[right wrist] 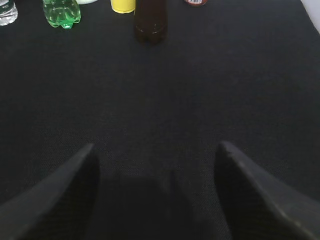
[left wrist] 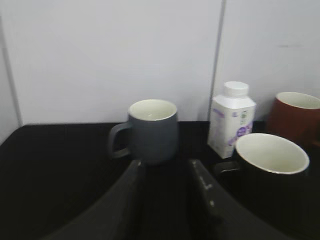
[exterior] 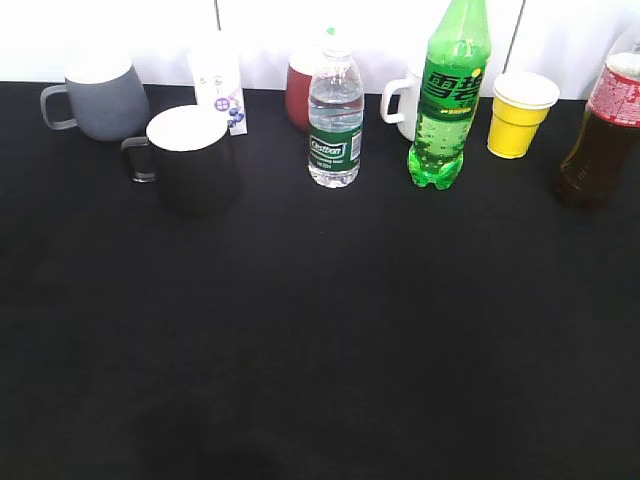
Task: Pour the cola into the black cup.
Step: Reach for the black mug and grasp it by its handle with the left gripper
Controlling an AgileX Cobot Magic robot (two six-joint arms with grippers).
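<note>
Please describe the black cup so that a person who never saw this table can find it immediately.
Look at the black table and follow the row of drinks along the white wall to its left end. There, in front of the small white carton and right of the grey mug, stands the black cup. It alone is glossy black outside and white inside, with its black handle pointing left.

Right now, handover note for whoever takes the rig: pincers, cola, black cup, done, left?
Left pincer: open, empty, facing the grey mug.
Right pincer: open wide, empty, above bare black table.
Cola: upright at the far right edge, beside the yellow cup; cap is out of frame.
Black cup: upright at back left, looks empty, handle to the left.
Done: nothing.
Left: grasp cola, carry it across, pour.
</note>
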